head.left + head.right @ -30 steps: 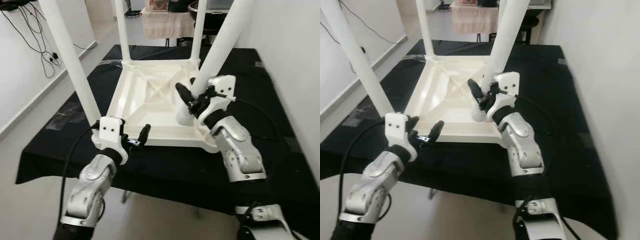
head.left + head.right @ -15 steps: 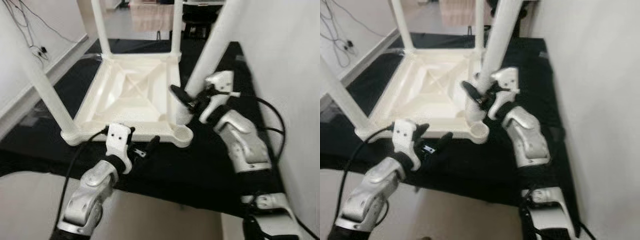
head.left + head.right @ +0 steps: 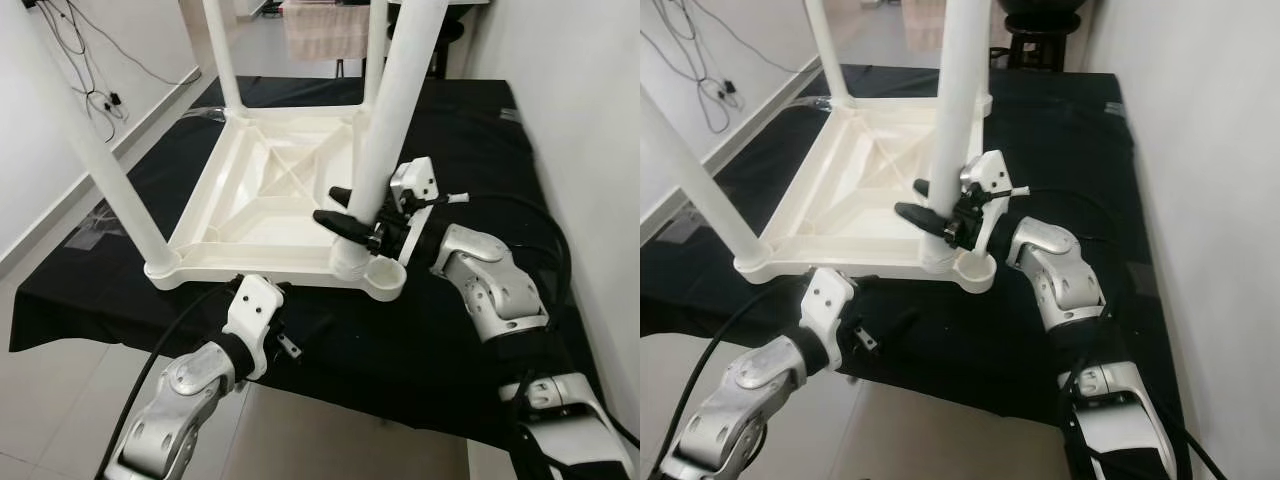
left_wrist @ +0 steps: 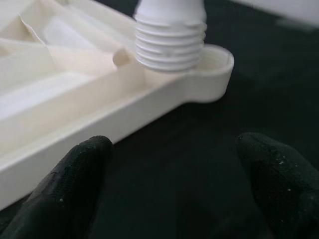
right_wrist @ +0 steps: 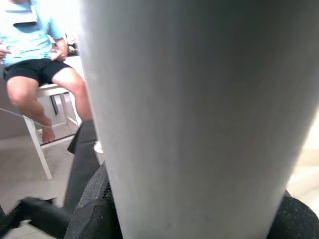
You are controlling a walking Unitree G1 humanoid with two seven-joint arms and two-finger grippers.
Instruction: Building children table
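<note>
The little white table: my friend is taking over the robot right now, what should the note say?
Right tool is shut on the fourth leg; its threaded end sits beside the empty corner socket, not in it.
Left tool is open, low at the near edge of the upside-down tabletop, holding nothing.
Done: three legs stand in their corners.
Left: seat this leg in the socket and screw it in.

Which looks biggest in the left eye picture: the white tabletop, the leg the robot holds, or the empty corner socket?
1. tabletop
2. leg, held by the right gripper; it stands nearer the camera, so unsure
3. corner socket
</note>
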